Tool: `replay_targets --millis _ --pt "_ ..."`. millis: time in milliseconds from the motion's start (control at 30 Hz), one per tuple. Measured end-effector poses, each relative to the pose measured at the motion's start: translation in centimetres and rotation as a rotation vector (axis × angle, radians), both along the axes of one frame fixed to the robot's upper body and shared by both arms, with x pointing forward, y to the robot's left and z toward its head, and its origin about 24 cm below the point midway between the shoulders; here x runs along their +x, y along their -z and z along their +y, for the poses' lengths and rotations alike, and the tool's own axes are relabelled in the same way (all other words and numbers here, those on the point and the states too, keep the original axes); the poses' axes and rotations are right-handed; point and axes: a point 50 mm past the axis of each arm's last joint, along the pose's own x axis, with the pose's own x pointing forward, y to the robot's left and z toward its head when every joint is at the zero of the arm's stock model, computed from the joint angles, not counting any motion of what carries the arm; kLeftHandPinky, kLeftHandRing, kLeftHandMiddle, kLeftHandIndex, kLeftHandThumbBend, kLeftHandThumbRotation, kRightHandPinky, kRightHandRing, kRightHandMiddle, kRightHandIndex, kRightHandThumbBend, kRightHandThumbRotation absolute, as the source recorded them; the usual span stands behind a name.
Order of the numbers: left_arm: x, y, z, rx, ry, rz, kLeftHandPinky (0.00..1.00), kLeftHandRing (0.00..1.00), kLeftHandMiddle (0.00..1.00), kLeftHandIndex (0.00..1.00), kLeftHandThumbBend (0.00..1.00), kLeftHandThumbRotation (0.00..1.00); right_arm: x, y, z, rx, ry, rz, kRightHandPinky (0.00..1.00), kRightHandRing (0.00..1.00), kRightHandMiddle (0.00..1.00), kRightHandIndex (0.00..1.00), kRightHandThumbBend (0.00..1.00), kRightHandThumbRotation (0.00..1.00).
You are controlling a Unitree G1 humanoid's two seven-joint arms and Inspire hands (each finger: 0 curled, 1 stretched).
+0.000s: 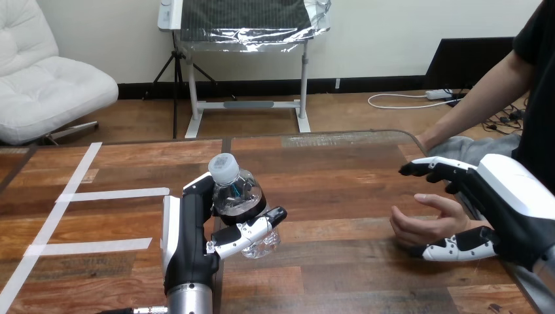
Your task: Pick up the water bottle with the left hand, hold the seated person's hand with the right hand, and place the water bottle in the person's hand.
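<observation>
Two hands are at work over the worktop (340, 170). My left hand (190, 229) stands on edge with its white back turned away from the load. Its fingers (252, 230) are behind the water bottle (237, 193), its thumb crossing the front of it below a dark band. The bottle is clear and sits partly inside this grasp, pressed against the palm. It is tilted, so that its pale cap (224, 167) rises above the fingertips and leans back toward the palm side. Its base shows just beneath the thumb; I cannot tell whether the base touches the worktop. Beyond the back of my left hand, on the side away from the bottle, white tape strips (111, 194) lie flat on the wood. My right hand (507, 196) has its fingers (435, 168) extended and released, grasping nothing. The person's hand (425, 219) lies in the space between those fingers and my thumb (458, 247), loosely cupped and resting low at the worktop. A clear gap separates my extended fingers from the person's hand below them. The thumb lies just beside the near edge of that hand; I cannot tell whether it makes contact. The bottle is well apart from my right fingertips, with bare worktop between them.
</observation>
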Motion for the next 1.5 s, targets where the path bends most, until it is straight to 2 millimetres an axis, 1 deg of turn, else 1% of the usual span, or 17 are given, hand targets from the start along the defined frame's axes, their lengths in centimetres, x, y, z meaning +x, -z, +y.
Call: replay_targets --millis 733,1500 --pt "-0.1 -0.1 0.0 -0.005 0.005 -0.016 0.41 0.43 0.45 0.48 0.68 0.00 1.4 -0.8 -1.2 -0.134 0.091 0.061 0.75 0.83 0.83 0.79 0.86 0.00" --pt "-0.1 -0.2 0.0 -0.006 0.012 -0.020 0.41 0.43 0.45 0.48 0.67 0.00 2.5 0.4 -2.2 -0.257 0.148 0.132 0.77 0.83 0.83 0.79 0.85 0.00"
